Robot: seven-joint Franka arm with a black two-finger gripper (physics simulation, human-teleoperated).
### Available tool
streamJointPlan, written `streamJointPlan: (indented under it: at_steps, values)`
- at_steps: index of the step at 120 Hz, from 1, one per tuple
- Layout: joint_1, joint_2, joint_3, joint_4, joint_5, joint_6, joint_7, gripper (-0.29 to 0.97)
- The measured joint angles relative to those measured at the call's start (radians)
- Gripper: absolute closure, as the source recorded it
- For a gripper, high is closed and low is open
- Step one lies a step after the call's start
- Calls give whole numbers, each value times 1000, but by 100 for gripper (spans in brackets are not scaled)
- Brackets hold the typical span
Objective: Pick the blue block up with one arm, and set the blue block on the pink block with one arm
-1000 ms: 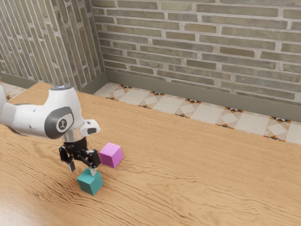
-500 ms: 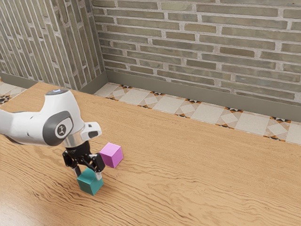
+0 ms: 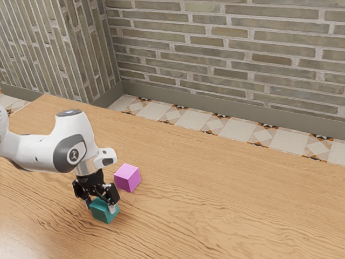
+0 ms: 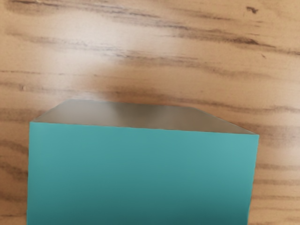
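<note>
Descent is the change: over the last second the gripper [image 3: 100, 200] has dropped onto the blue block [image 3: 104, 213], and its spread fingers now straddle it without yet pinching. The blue block rests on the table [image 3: 226, 205] near the pink block [image 3: 128, 177], so closing the fingers looks like the next step.

The gripper [image 3: 101, 204] has come down lower, its spread fingers now straddling the blue block [image 3: 104, 212]
</note>
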Motion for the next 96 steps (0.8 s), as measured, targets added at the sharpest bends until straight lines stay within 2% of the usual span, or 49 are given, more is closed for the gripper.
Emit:
streamJointPlan:
  at_steps: [52,76,96]
  values:
    - [1,44,-1,14,2,29,13,1]
    - [-12,38,-1,16,3,33,5,31]
    - [-8,-47,-2,39,28,31,-13,39]
